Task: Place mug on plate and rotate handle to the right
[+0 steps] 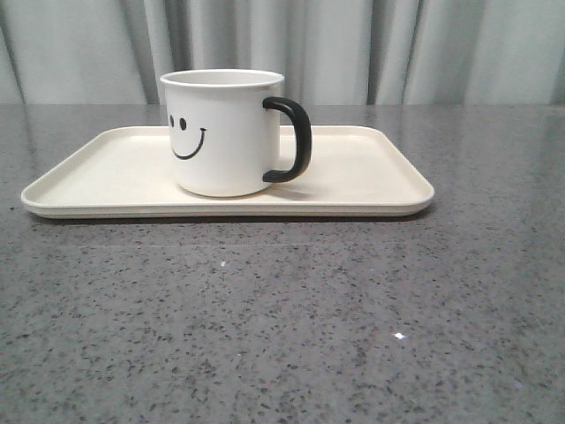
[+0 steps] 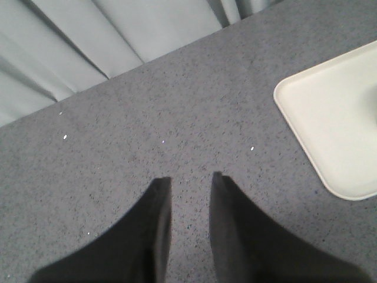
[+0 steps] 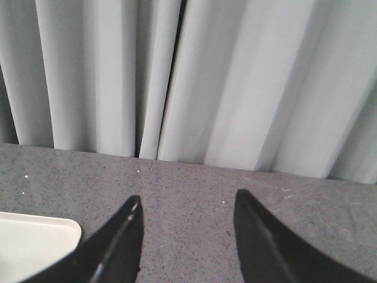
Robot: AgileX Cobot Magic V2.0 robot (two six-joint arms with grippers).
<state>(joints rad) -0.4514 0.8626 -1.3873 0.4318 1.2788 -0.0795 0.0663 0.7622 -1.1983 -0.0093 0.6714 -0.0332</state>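
Two grippers, both empty, both off the plate. Left gripper (image 2: pixel 189 180) over bare speckled grey table (image 2: pixel 177 106), jaws parted by a narrow gap with nothing between them, one rounded corner of the plate (image 2: pixel 330 118) off to one side in its wrist view. On the front view, mug (image 1: pixel 225 132) upright on the plate (image 1: pixel 97 168), slightly left of the plate's middle, smiley face turned partly to the left, handle (image 1: pixel 296 140) pointing right. Pale curtain (image 1: pixel 397 44) behind the table's far edge. Right gripper (image 3: pixel 187 203) spread wide, nothing pinched, probably hanging just above the table, height hard to judge, plate corner (image 3: pixel 35 242) beside one finger.
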